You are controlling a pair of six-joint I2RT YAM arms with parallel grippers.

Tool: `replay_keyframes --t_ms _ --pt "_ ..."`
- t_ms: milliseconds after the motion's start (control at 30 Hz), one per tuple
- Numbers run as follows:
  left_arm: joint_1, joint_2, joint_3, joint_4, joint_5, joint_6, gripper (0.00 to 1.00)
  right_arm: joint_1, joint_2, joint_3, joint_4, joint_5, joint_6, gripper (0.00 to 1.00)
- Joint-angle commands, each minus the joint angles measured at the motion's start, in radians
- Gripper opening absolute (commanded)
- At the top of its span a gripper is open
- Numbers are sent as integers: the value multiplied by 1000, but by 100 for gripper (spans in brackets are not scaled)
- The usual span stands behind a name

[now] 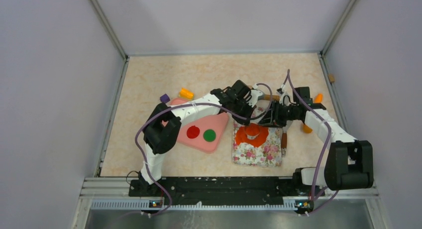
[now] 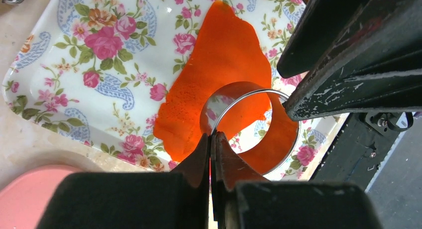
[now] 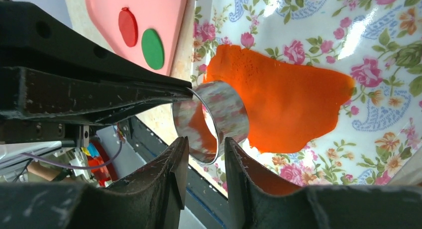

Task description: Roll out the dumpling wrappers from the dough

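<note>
One red wrapper (image 3: 128, 27), one green wrapper (image 3: 152, 49), one dough sheet (image 3: 288, 102) — left pincer (image 2: 211, 138) pinches ring (image 3: 226, 109), right pincer (image 3: 205, 145) spread.

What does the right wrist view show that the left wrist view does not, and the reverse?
Only right wrist: the red disc and green disc. Only left wrist: a look down through the ring cutter, dough and floral tray showing inside. Both: the dough on the floral tray, the ring cutter standing on it, the left pincer and right pincer at its rim.

Orng dough (image 2: 224, 55), floral tray (image 2: 74, 64).
</note>
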Motion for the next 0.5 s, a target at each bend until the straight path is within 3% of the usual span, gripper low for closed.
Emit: replay_keyframes --t_ms 0,100,467 --pt "-1 1 45 45 -5 9 0 25 -4 -11 2 19 -17 33" --pt "-2 7 53 49 -4 7 0 35 -8 -27 -8 29 -23 32" --pt "-4 39 50 53 10 -14 0 37 -1 -56 15 51 -9 10"
